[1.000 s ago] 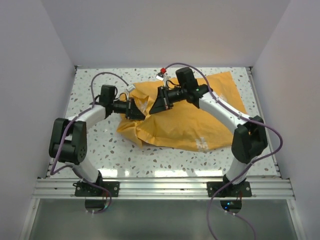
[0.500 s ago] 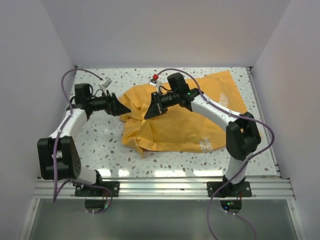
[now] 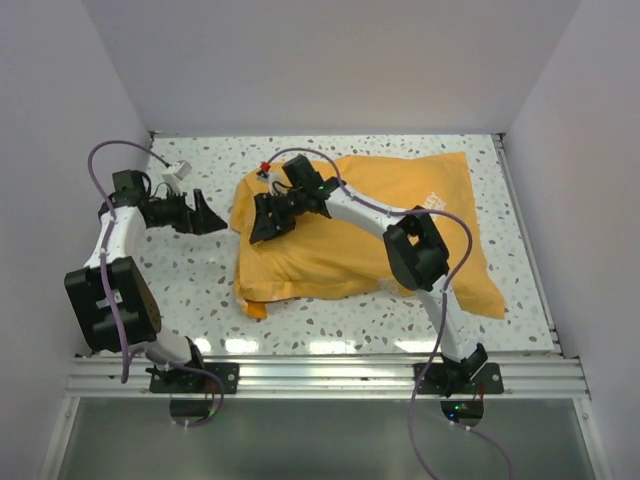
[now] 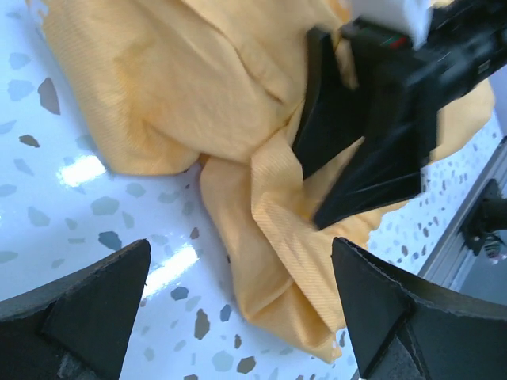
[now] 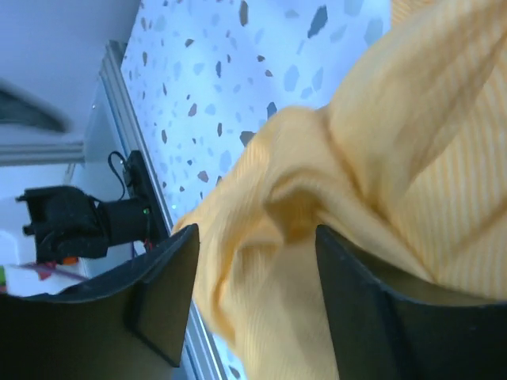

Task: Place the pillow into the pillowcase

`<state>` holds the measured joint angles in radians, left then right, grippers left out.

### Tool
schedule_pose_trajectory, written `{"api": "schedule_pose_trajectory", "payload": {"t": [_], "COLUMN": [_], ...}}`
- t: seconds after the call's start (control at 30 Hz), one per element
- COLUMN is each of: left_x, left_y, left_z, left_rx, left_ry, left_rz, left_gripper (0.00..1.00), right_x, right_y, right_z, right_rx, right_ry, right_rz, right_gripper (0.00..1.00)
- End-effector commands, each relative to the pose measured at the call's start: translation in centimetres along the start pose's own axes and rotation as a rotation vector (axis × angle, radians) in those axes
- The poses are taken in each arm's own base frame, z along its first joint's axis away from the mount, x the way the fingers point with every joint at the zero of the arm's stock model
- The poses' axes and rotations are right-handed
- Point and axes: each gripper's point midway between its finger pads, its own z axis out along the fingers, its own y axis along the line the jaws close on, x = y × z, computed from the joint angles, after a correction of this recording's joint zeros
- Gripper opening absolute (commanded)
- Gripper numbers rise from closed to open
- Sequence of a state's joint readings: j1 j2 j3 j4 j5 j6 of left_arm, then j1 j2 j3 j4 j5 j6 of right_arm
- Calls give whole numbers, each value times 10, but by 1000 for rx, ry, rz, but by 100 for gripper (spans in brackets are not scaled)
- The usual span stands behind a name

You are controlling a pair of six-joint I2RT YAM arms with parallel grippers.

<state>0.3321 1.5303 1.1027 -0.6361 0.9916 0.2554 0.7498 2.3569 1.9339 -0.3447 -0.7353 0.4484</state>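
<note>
Top view: pillowcase [image 3: 330, 265] lies in the centre of the frame on the speckled table [image 3: 190, 290]. It is orange, looks plump and filled out, and spreads toward the right edge. The pillow itself is not visible in any view, only orange cloth. Left gripper [image 3: 213, 212] is at left of the frame, level with the case's left end but apart from it, over bare table. In the left wrist view its two black fingers [image 4: 87, 309] sit at the lower corners, spread wide with nothing in them; between them are table and a crumpled corner of the case [image 4: 182, 87]. Right gripper [image 3: 260, 222] is at the upper left end of the case, its arm crossing over the cloth from lower right. In the right wrist view the fingers [image 5: 166, 293] stand partly apart, with a bunched fold of orange fabric [image 5: 396, 142] filling the gap. That fold is not pinched, just lying there. The same gripper shows as a dark block at upper right of the left wrist view, against the wrinkled cloth.
</note>
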Motion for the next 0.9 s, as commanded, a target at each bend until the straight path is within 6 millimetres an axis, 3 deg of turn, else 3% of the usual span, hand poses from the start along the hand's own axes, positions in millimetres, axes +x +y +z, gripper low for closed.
{"api": "schedule_pose_trajectory", "payload": {"t": [0.0, 0.03, 0.07, 0.1, 0.13, 0.17, 0.2, 0.23, 0.27, 0.3, 0.33, 0.37, 0.43, 0.47, 0.5, 0.57, 0.6, 0.73, 0.77, 0.83, 0.87], "left_x": [-18, -17, -12, -5, 14, 29, 42, 51, 72, 84, 86, 96, 94, 97, 102, 82, 83, 43, 24, 3, -18], "left_y": [0, 0, -3, -15, -24, -27, -43, -36, -37, -50, -43, -43, -41, -39, -33, -23, -13, 0, -2, -3, -8], "left_z": [-11, -12, -12, -6, -5, -1, 9, 15, 22, 36, 44, 52, 72, 79, 89, 106, 116, 147, 155, 159, 160], "left_rx": [-56, -68, -71, -46, -26, -7, 15, -37, -32, -3, -47, -52, -84, -99, -112, -168, -179, -215, -214, -234, -240], "left_ry": [-13, -7, 26, 69, 140, 191, 238, 279, 331, 378, 395, 423, 413, 417, 437, 381, 395, 337, 305, 263, 226], "left_rz": [161, 198, 265, 328, 343, 420, 480, 521, 526, 576, 617, 602, 630, 596, 578, 571, 551, 540, 544, 546, 560], "left_gripper": [100, 100, 100, 100, 100, 100, 100, 100, 100, 100, 99, 98, 94, 92, 91, 91, 91, 93, 93, 96, 98], "right_x": [-69, -82, -80, -63, -60, -48, -19, -5, 25, 41, 58, 91, 121, 149, 157, 185, 182, 172, 151, 130, 107], "right_y": [37, 46, 42, 30, 30, 16, 0, 5, -15, -35, -44, -51, -70, -82, -89, -113, -132, -186, -192, -206, -202], "right_z": [-102, -148, -169, -189, -227, -244, -264, -284, -287, -303, -310, -316, -332, -330, -332, -333, -332, -330, -334, -338, -346], "right_rx": [17, 45, 87, 151, 207, 296, 367, 419, 465, 556, 587, 608, 667, 666, 680, 727, 759, 813, 836, 866, 883], "right_ry": [-193, -251, -254, -195, -213, -174, -77, -61, 10, 52, 85, 154, 239, 300, 304, 369, 353, 338, 295, 260, 220], "right_rz": [-194, -246, -274, -306, -332, -357, -387, -424, -393, -392, -381, -348, -331, -285, -279, -238, -237, -165, -173, -169, -191], "right_gripper": [67, 84, 87, 88, 88, 88, 88, 88, 85, 84, 82, 81, 81, 82, 83, 85, 86, 86, 86, 87, 87]}}
